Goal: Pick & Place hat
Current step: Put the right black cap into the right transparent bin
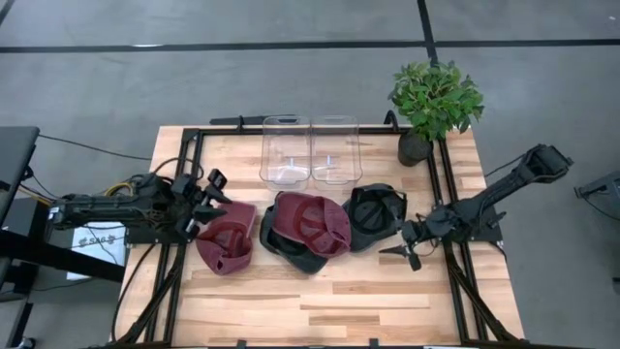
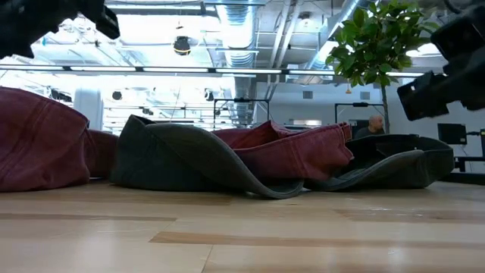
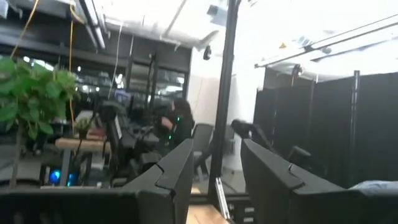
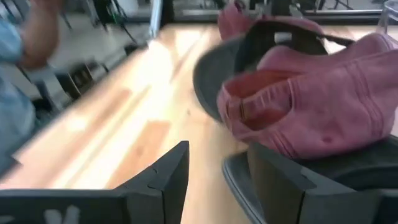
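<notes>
Occupying mid-table: maroon cap stacked on a dark cap; second maroon cap at nine o'clock, black cap at three. Right gripper, fingers spread, is judged nearest the black cap, lying at ten o'clock. Left gripper, spread, adjoins the second maroon cap.

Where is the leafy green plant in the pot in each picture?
High view: the leafy green potted plant stands at the table's far right corner, behind the dark grey cap.
Low view: its leaves show at the upper right, above that cap.
Left wrist view: green leaves at the left edge.
Right wrist view: not in it.
Shared landmark: the dark grey cap, in the high and low views.
</notes>
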Robot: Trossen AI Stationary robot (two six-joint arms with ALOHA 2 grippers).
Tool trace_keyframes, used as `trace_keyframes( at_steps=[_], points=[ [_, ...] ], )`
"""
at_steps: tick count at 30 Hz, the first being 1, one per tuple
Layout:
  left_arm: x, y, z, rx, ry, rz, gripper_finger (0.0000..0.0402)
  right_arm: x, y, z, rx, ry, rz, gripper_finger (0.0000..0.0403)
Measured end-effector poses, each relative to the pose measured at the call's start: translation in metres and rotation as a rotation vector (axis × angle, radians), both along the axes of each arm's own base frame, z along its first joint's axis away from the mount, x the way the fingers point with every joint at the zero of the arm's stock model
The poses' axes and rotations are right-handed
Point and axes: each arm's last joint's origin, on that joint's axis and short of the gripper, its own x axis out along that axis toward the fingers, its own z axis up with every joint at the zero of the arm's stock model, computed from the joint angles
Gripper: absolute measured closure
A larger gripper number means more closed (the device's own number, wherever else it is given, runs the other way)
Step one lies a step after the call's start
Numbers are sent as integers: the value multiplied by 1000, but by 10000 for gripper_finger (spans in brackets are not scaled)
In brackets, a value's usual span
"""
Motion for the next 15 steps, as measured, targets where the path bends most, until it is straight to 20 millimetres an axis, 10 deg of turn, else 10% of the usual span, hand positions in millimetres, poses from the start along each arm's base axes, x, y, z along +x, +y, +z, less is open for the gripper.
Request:
trace_keyframes(
  at_steps=[15],
  points=[
    [50, 4, -11, -23, 266, 0, 270, 1, 2, -14, -209, 50, -62, 286]
  ],
)
